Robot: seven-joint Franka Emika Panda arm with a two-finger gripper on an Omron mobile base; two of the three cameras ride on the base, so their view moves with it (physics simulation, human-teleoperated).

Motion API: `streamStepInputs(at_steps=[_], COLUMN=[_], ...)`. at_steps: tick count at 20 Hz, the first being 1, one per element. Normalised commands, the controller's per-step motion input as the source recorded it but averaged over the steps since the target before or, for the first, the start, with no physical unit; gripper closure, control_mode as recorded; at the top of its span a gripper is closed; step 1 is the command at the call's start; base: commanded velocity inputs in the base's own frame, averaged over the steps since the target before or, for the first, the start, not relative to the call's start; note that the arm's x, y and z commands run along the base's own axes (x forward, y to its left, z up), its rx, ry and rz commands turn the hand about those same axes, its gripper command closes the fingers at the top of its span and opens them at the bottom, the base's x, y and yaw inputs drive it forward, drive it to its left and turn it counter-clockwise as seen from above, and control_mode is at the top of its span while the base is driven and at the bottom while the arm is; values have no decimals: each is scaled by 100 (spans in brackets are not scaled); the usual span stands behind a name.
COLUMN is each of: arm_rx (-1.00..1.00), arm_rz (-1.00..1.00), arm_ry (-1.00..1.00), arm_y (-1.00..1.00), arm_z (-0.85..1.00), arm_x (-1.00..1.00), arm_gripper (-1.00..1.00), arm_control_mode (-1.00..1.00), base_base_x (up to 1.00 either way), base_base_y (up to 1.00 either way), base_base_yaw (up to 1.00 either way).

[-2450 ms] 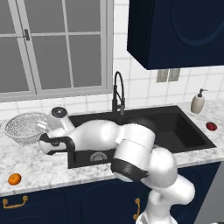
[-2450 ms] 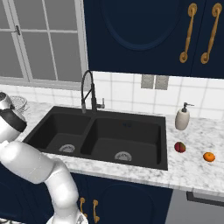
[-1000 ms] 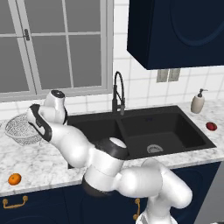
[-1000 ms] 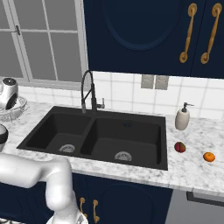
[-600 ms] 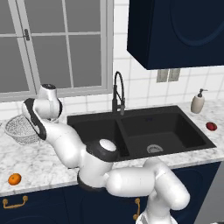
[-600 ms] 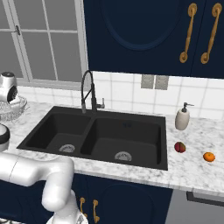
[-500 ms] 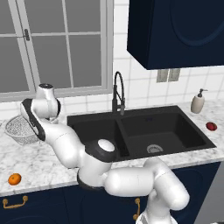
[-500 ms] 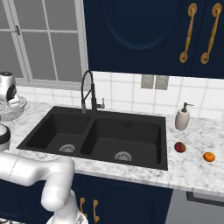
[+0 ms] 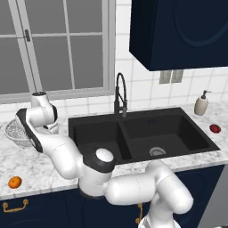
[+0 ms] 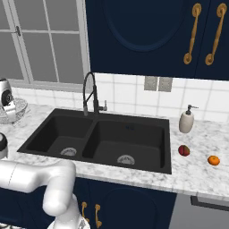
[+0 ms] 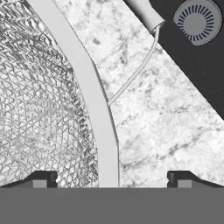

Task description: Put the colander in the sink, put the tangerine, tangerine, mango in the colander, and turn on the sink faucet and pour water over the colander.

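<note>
The colander (image 11: 48, 109) stood on the marble worktop (image 11: 166, 131) to the left of the sink (image 9: 142, 133), not yet in a basin. In the left base view it lay at the far left, partly hidden behind the arm. In the hand view its pale rim ran between the two fingertips, mesh to one side and bare worktop to the other.

The tool (image 11: 109, 178) stood directly over that rim, jaws fully spread and holding nothing. One fingertip was placed over the mesh inside the bowl, the other outside it.

The sink faucet (image 9: 120, 95) rose behind the divider between the two basins; no water ran. The mango (image 10: 184, 150) lay on the worktop right of the sink, with one tangerine (image 10: 214, 160) just right of it and the soap dispenser (image 10: 186, 120) behind it. A second tangerine (image 9: 15, 182) lay near the front edge at the left.

Judgement: the step in hand was the rim grasp. To do it well, the tool should descend straight, keeping the rim centred between the jaws, and close only once both tips pass below the lip. The thin rim may tilt the bowl on lifting; a slow lift is advised.
</note>
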Motion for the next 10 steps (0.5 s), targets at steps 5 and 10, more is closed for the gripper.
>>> streamStepInputs(at_steps=[5,10], arm_rx=[0,0], arm_rz=[-4,-11], arm_ry=[0,0], arm_y=[0,9], arm_z=[-47,-26], arm_x=[7,2], arm_gripper=[-100,100], arm_control_mode=[-100,-100], base_base_x=[0,0], base_base_y=[0,0], base_base_yaw=[0,0])
